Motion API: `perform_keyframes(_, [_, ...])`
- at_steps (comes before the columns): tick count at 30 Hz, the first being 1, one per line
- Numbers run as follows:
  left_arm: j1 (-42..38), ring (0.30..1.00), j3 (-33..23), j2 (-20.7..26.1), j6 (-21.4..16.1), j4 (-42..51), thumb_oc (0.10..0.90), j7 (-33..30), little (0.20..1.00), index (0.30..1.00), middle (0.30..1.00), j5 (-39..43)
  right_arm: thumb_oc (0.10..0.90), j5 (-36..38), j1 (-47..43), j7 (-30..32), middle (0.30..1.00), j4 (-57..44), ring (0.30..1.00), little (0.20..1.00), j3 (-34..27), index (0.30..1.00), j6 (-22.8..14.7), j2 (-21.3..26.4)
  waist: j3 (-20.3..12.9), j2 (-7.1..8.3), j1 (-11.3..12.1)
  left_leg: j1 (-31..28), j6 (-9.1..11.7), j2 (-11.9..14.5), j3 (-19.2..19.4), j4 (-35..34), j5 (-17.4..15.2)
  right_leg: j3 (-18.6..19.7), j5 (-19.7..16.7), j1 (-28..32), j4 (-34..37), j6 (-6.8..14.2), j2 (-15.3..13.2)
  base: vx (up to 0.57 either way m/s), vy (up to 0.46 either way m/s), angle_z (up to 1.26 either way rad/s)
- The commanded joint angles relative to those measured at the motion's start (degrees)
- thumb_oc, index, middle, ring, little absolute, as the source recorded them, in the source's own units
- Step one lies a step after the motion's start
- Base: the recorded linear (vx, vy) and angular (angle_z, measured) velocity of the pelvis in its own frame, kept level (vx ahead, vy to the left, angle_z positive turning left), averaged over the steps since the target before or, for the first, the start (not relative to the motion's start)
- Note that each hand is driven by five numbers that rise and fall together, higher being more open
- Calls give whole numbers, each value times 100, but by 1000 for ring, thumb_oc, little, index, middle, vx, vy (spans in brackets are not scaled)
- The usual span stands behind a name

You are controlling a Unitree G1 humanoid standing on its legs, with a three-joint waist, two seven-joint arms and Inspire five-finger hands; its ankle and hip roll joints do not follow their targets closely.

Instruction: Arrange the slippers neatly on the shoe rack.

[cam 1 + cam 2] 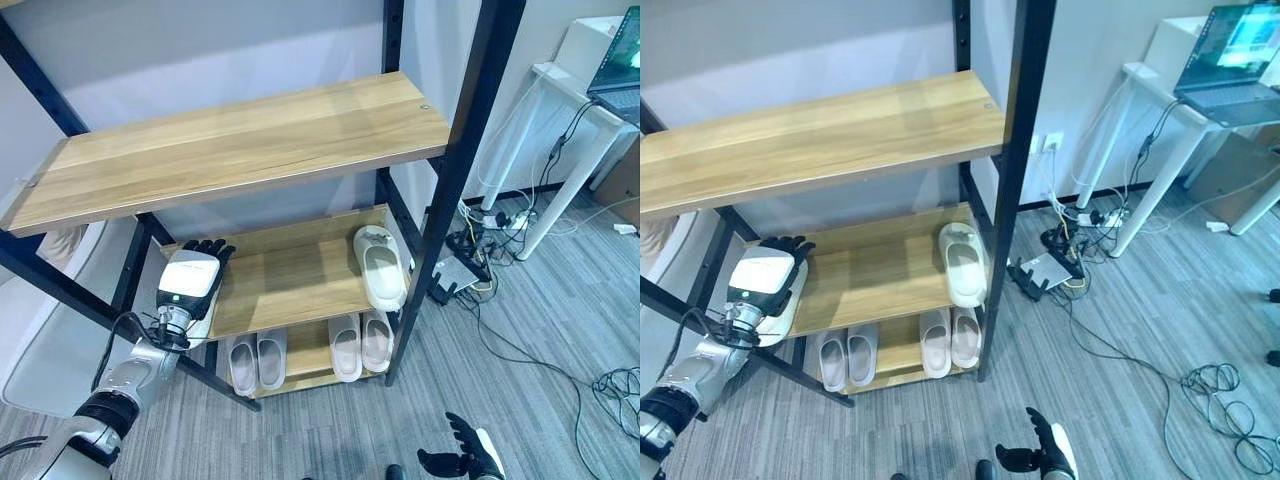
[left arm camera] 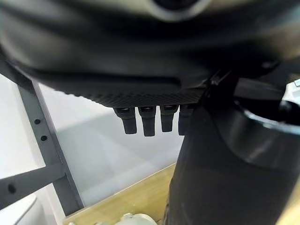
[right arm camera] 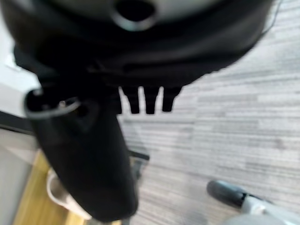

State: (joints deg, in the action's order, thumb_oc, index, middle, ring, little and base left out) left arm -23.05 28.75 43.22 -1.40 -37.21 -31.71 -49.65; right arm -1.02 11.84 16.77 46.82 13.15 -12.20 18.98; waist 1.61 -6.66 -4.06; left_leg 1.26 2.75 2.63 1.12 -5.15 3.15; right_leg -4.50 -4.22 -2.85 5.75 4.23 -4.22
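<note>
There, 1 pale slipper (image 1: 381, 266) lies sole-down — at the right end of the middle shelf (image 1: 290, 275).

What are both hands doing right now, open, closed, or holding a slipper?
Left hand: over a slipper at the middle shelf's left end; open.
Right hand: low over the floor, fingers relaxed, open, holding nothing.

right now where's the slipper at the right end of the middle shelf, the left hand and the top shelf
slipper at the right end of the middle shelf (image 1: 383, 268), left eye view, on its strap
left hand (image 1: 187, 282), left eye view, on its white back
top shelf (image 1: 240, 145), left eye view, on the bare wood
</note>
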Motion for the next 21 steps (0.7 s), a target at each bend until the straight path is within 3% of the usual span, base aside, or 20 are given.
perform_keyframes(1, [-1094,900,-482,276,362,-333,800,-354,900,900,900,-126,800,-13,-63,256,900,-331,900,900,11,900,-400,69,-47,237,-41,-127,-7,-334,111,15,-512,-24,617,362,-75,460,-50,0,0,0])
perform_keyframes(10, [-1623,900,-121,192,555,-1132,800,-345,900,900,900,-147,800,-135,-113,292,900,-540,900,900,102,900,-447,248,10,202,-118,-49,-2,-320,120,15,-497,-7,603,273,-75,467,-43,0,0,0])
perform_keyframes(21, [-1948,900,176,203,571,-1409,800,-336,900,900,900,-195,800,-122,-81,335,900,-543,900,900,97,900,-504,306,58,161,-136,75,4,-313,129,15,-478,-2,572,128,-75,486,-39,-3,1,0])
